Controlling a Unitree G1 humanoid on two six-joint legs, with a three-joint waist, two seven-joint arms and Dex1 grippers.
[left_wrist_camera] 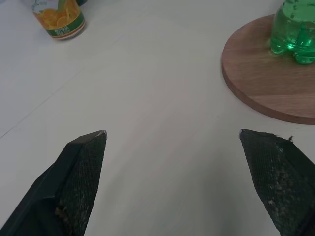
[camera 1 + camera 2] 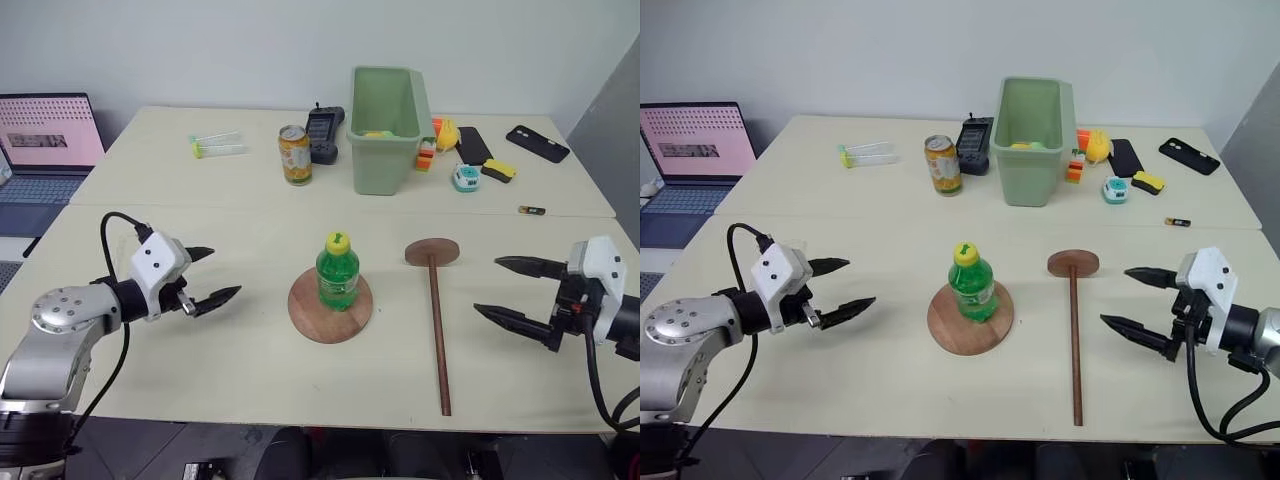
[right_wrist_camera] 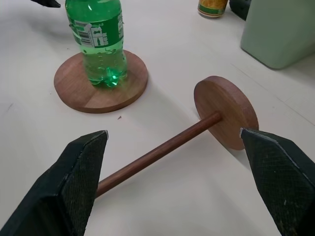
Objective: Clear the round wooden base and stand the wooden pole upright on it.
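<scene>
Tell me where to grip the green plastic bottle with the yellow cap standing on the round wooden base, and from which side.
Probably grip the green plastic bottle around its mid-body, from the robot's left with the open left gripper. It stands upright on the round wooden base, its round sides suit a level side grasp, and that gripper is empty with bare table between.

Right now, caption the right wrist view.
Open right tool above the wooden pole; green bottle occupies the round wooden base.

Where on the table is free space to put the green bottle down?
Bare table lies between the left gripper and the round wooden base, and between that base and the orange can. It is crowded around the green bin at the far side.
</scene>
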